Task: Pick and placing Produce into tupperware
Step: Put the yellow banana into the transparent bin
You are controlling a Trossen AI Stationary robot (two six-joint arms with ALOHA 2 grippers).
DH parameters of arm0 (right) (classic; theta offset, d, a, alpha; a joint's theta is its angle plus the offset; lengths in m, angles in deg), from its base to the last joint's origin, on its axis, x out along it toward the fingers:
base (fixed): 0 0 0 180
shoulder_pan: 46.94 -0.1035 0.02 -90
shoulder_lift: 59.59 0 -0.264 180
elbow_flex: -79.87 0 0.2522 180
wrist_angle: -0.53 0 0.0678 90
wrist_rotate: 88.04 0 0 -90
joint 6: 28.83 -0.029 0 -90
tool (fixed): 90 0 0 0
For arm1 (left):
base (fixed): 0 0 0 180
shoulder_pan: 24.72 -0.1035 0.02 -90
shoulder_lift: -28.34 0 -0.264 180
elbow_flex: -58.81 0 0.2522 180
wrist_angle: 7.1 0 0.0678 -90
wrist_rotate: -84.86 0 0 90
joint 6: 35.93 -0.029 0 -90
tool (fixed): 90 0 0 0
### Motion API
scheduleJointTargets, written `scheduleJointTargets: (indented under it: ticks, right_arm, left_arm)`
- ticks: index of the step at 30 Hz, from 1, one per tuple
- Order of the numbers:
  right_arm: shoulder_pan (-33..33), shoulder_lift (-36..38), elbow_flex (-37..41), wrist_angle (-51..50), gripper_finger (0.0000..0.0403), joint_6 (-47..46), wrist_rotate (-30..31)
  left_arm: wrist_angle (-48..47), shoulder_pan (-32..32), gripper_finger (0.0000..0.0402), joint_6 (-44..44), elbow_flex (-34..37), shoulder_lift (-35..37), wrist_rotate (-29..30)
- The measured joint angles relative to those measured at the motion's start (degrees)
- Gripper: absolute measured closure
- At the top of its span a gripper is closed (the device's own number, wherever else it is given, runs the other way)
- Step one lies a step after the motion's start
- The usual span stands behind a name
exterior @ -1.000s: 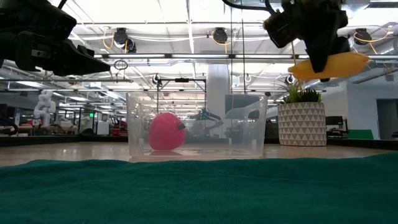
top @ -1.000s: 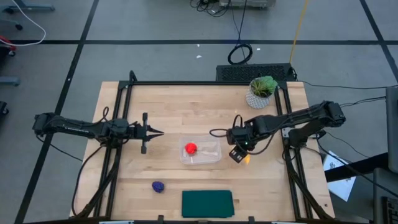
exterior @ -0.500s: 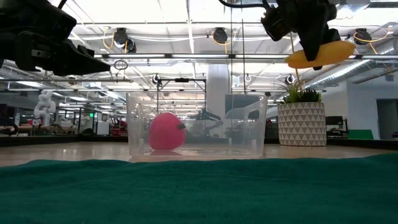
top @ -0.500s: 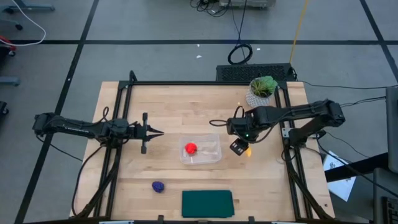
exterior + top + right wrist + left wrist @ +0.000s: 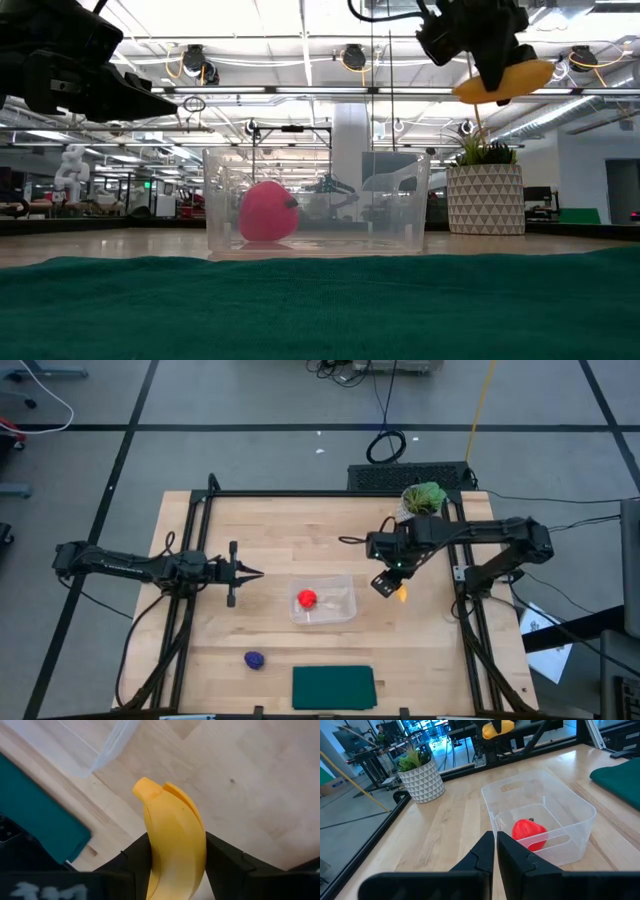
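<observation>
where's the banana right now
The banana is held in the right gripper, lifted above the table in the high view, just right of the clear tub and in front of the potted plant.

Round piece (image 5: 306, 598) inside tub (image 5: 340, 614); banana (image 5: 400, 593) right of it (aloft); lump (image 5: 254, 659) left of mat (image 5: 333, 687).

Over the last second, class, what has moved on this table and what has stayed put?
The right pincer, clamped on the banana, moved toward the table's far side, carrying it higher. The left pincer, red piece, tub and purple piece stayed put.
</observation>
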Motion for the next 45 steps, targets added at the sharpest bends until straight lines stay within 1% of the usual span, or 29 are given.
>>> scheduleJointTargets:
  ticks: [9, 15, 23, 34, 42, 45]
  right_arm:
    - [4.1, 0.0, -3.8, -0.9, 0.0258, 4.2, 0.1]
    - [6.8, 0.0, -3.9, -2.4, 0.0258, 6.4, 0.2]
    - [7.3, -0.9, -3.9, -2.6, 0.0258, 6.7, 0.2]
    - [7.3, -8.7, -4.6, -1.3, 0.0259, 10.0, -0.9]
    - [6.0, -15.7, -13.7, -0.4, 0.0257, 13.5, -1.1]
    - [5.7, -17.9, -17.4, -0.6, 0.0257, 14.4, -1.0]
  left_arm:
    - [0.0, 0.0, 0.0376, 0.0, 0.0, 0.0, 0.0]
    - [0.0, 0.0, 0.0376, 0.0, 0.0, 0.0, 0.0]
    - [0.0, 0.0, 0.0376, 0.0, 0.0, 0.0, 0.0]
    - [-0.1, 0.0, 0.0376, 0.4, 0.0, 0.0, -0.4]
    - [-0.5, 0.0, 0.0376, 0.5, 0.0, 0.0, -0.5]
    - [-0.5, 0.0, 0.0376, 0.5, 0.0, 0.0, -1.6]
